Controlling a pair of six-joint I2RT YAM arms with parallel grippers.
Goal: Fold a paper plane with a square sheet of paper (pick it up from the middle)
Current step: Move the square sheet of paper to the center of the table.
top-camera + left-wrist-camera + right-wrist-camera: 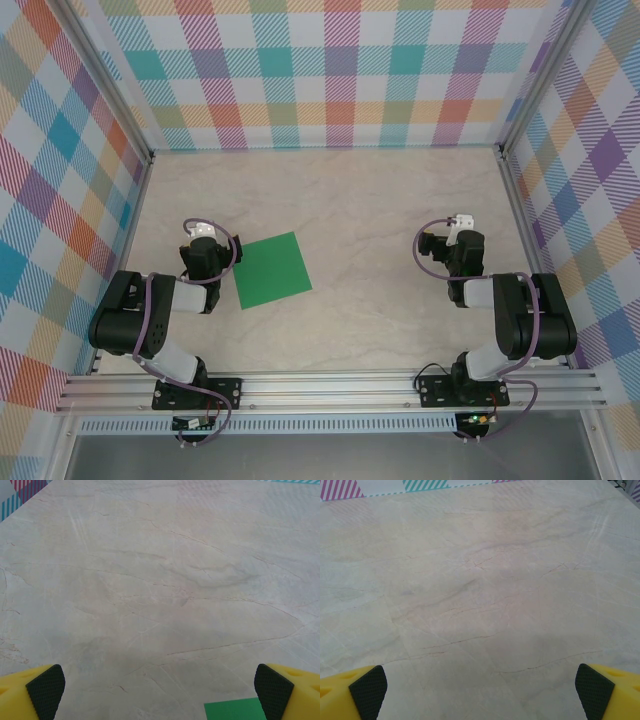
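Your left claw (160, 692) and right claw (481, 692) both stand wide apart above the table (360, 200). The square sheet of paper (272, 269) lies flat, just right of the left claw.

Matt green paper sheet (272, 270) on smooth marble-look table (380, 200)

Marble-look tabletop (380, 200); pastel plaid walls (330, 70)

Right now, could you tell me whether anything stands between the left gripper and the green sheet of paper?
Nothing visible does. The square sheet of paper lies flat on the table just to the right of the open left gripper, and its corner shows beside that gripper's right finger in the left wrist view.
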